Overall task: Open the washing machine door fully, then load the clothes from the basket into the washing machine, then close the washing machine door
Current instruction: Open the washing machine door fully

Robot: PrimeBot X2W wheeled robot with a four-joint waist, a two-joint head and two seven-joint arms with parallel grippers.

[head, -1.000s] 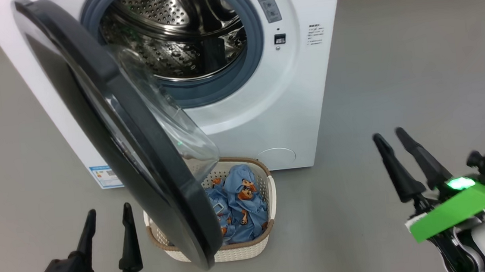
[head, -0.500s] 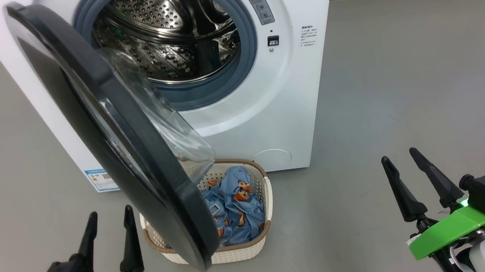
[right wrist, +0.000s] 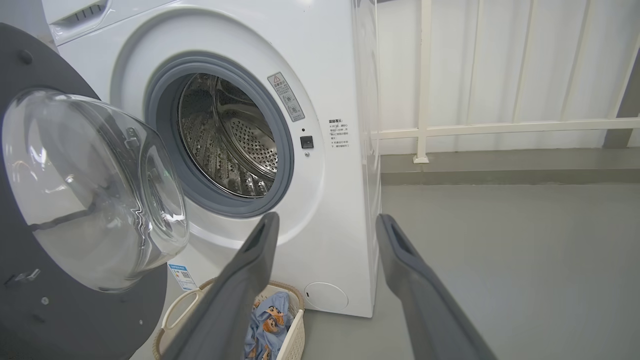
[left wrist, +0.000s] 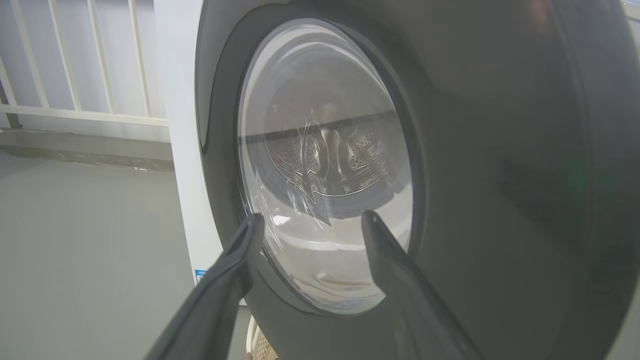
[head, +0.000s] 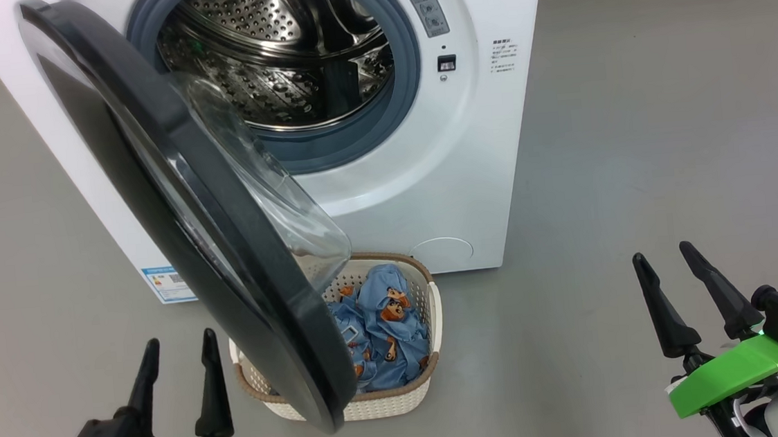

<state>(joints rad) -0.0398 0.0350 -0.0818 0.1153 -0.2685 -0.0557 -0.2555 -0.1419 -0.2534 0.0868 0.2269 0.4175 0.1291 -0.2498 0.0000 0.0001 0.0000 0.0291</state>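
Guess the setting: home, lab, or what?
Likely a laundry corner on a balcony or utility area, not certain: a front-loading washer on bare grey floor, a basket of clothes before it, and a white railing behind it.

The basket (head: 434,319) is half hidden by the door (head: 293,323); the washer (head: 429,194) is cut off above; the sticker (head: 168,283) cannot be read.

A smooth grey floor (head: 666,120) is spread across the scene. A white barred metal railing (right wrist: 500,127) is set on a raised grey kerb (right wrist: 500,170).
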